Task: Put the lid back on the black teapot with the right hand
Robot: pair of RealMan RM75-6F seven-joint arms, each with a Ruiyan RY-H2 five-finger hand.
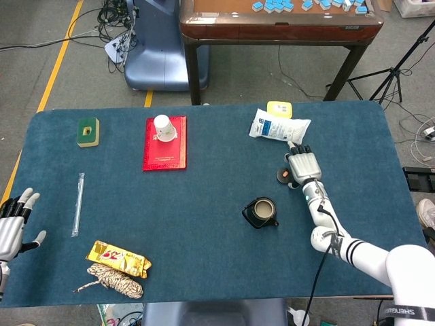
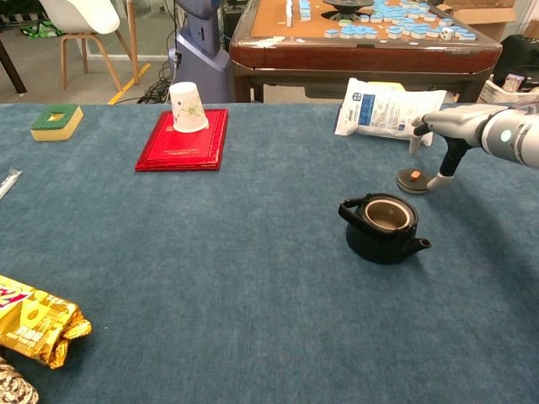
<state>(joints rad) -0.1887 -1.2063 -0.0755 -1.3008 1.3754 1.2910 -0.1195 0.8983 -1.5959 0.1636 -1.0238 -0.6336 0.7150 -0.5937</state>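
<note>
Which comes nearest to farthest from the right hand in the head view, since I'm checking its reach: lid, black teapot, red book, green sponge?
From the right hand:
1. Lid, right beside the hand, on its left.
2. Black teapot, in front, toward the robot.
3. Red book, mid-table, left.
4. Green sponge, far left.

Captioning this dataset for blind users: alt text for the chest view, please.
The robot's right hand hovers open over a small dark lid lying on blue felt behind an open black teapot. A white pouch and red book lie farther back.

Paper cup (image 1: 163,127) atop red book (image 1: 164,144)
</note>
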